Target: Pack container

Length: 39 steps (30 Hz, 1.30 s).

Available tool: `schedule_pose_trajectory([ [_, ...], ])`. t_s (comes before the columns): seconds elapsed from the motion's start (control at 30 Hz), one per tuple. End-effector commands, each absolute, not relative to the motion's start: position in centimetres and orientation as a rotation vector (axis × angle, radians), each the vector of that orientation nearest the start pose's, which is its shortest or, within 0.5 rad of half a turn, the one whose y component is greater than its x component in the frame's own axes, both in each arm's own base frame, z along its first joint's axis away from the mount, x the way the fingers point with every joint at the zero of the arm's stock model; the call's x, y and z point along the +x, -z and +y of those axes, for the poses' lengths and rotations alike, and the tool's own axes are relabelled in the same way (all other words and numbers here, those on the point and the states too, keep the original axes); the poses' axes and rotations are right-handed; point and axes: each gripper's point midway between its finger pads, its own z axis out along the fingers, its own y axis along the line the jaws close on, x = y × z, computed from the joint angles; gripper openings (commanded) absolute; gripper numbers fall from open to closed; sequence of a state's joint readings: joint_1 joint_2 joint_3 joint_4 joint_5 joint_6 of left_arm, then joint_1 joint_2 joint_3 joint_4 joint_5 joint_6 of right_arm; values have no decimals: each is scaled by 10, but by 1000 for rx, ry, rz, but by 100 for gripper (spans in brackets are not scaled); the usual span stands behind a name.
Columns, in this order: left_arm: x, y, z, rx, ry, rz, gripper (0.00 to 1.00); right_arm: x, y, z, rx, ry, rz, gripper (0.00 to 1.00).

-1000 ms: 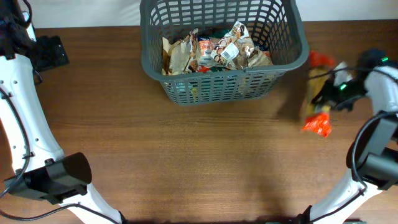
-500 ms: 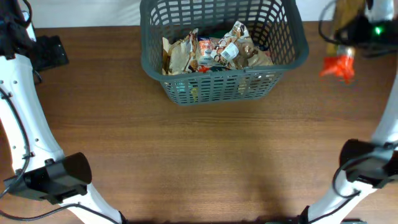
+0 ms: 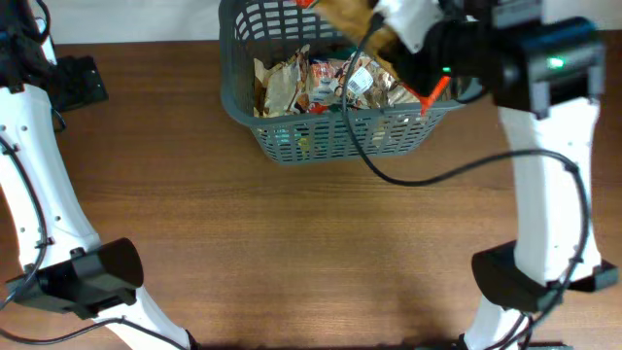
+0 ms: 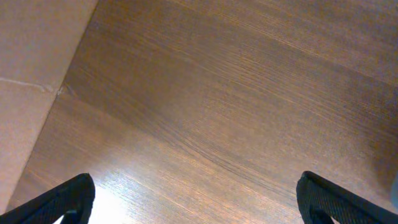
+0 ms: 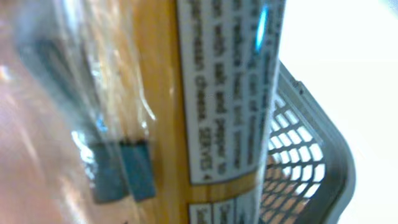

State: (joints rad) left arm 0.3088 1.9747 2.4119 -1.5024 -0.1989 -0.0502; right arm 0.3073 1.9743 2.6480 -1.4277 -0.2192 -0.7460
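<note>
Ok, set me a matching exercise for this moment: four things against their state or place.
1 container
2 left gripper
3 right gripper
4 held packet

A open, holding nothing
B hanging above the container
C shut on the yellow packet
D part-filled with snack packets

Pairs: 1-D, 2-A, 3-C, 4-B

There is one container [image 3: 248, 117], a dark grey slotted basket, on one wooden table [image 3: 321, 253], and there are two white robot arms, the left arm [image 3: 44, 194] and the right arm [image 3: 544, 165]. Inside the basket lies one heap of crumpled snack packets [image 3: 330, 83], several at least, too tangled to count exactly. One yellow packet [image 3: 350, 12] with orange-red ends is apart from that heap, and two dark fingers [image 4: 68, 196] show in the left wrist view.
</note>
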Motion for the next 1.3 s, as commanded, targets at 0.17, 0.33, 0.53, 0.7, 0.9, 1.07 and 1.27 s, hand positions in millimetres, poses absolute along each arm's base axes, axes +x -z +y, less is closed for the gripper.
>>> schedule_pose_trajectory([
  [0.17,407,-298,168,-557,-356,2596,99,477,-355,178,-1513,206,1748,6],
  [0.33,407,-298,168,-557,-356,2596,99,506,-318,188,-1536,189,1776,6],
  [0.53,407,-298,168,-557,-356,2596,99,516,-276,195,-1585,127,1835,17],
  [0.7,407,-298,168,-557,-356,2596,99,513,-265,197,-1589,82,1870,31],
  [0.9,407,-298,168,-557,-356,2596,99,502,-263,195,-1580,45,1927,46],
  [1.07,407,-298,168,-557,-356,2596,100,494,-307,191,-1354,10,1981,53],
  [1.27,407,-298,168,-557,-356,2596,99,458,-423,166,-1019,63,1889,58],
])
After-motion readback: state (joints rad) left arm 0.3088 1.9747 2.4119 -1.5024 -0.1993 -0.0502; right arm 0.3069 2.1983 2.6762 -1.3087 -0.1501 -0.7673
